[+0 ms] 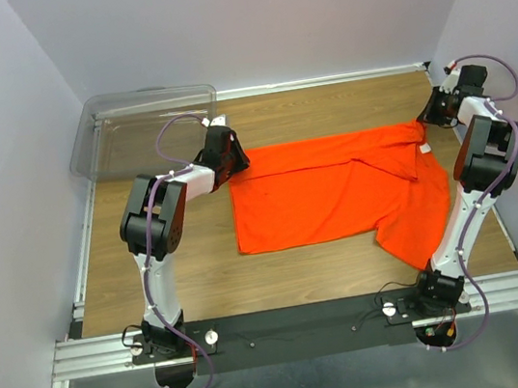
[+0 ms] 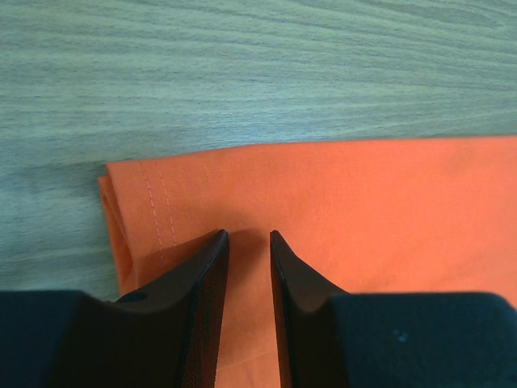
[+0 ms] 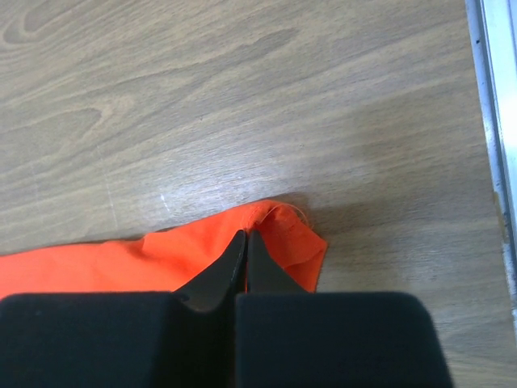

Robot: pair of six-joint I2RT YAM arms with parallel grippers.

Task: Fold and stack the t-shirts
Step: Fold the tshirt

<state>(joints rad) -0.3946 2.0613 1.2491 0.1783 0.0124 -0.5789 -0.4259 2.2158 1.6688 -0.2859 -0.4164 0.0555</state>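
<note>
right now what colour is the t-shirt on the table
Plain bright orange, no pattern. The t-shirt shows best in the top external view.

No legible text or markings

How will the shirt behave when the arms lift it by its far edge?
Probably floppy: the shirt lies flat and creased, so it should hang and sag between grips. Likely light, being thin fabric. It may slip: the right gripper pinches only a small corner, and the left gripper stands only slightly open over the fabric.
</note>
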